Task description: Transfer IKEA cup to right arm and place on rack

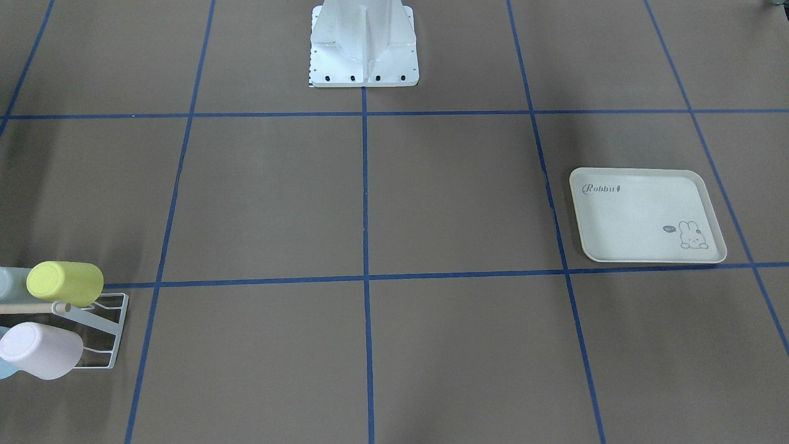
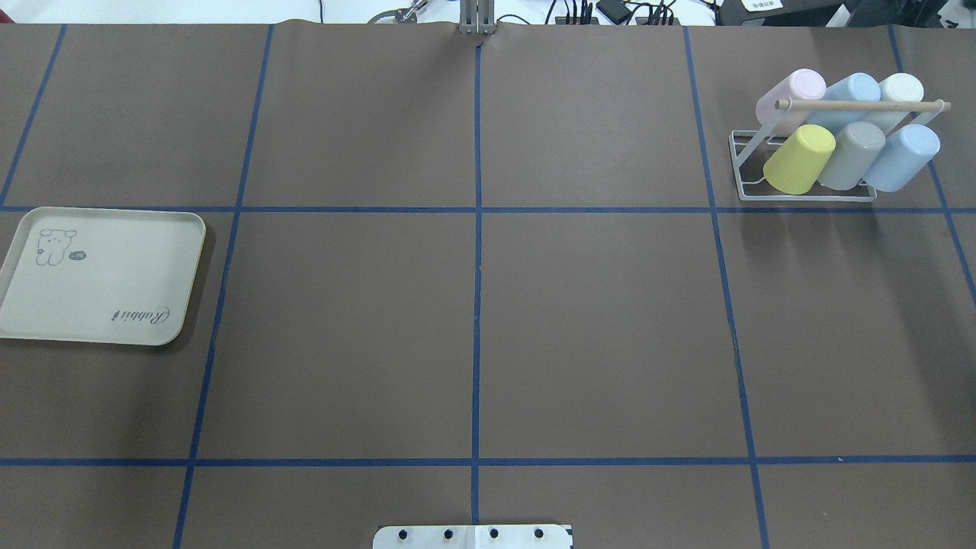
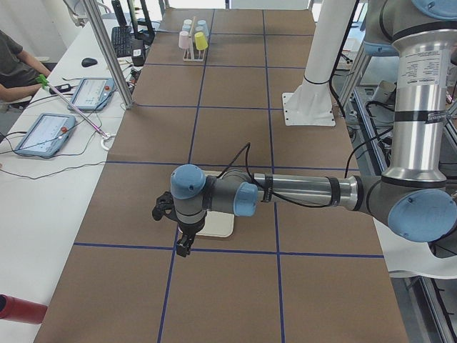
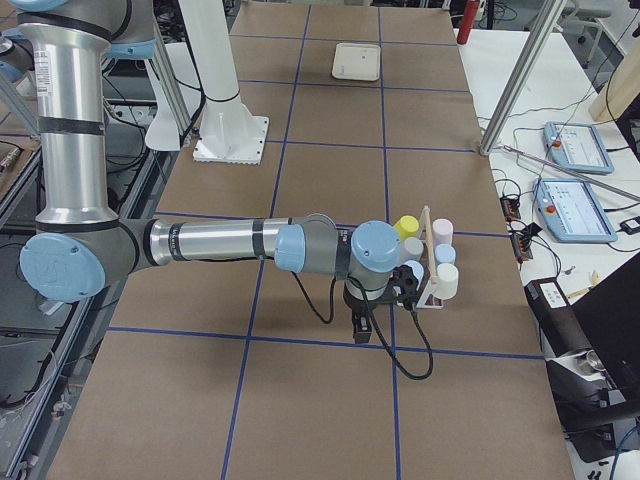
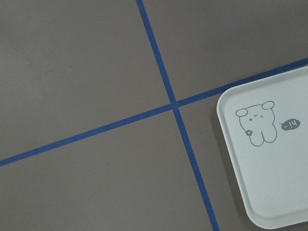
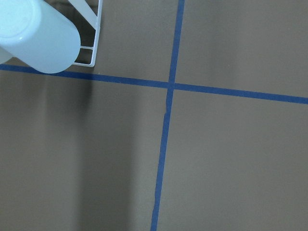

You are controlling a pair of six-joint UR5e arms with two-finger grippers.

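The white wire rack [image 2: 802, 197] with its wooden dowel [image 2: 862, 106] stands at the far right of the table. Several pastel IKEA cups hang on it upside down, among them a yellow one [image 2: 798, 160], a grey one [image 2: 854, 156] and a pink one [image 2: 793, 95]. Only the side views show the grippers. My left gripper [image 3: 183, 248] hangs well above the table beside the cream tray [image 3: 218, 227]. Pointing down, my right gripper [image 4: 361, 328] is just in front of the rack [image 4: 432, 292]. I cannot tell whether either is open or shut. Neither wrist view shows fingers.
The cream rabbit-printed tray [image 2: 99, 274] lies on the table's left side. Blue tape lines cross the brown table. The robot's white base [image 1: 363, 55] stands at the middle of the near side. Tablets and cables lie on a side bench [image 4: 575, 200], where a person sits [image 3: 14, 68].
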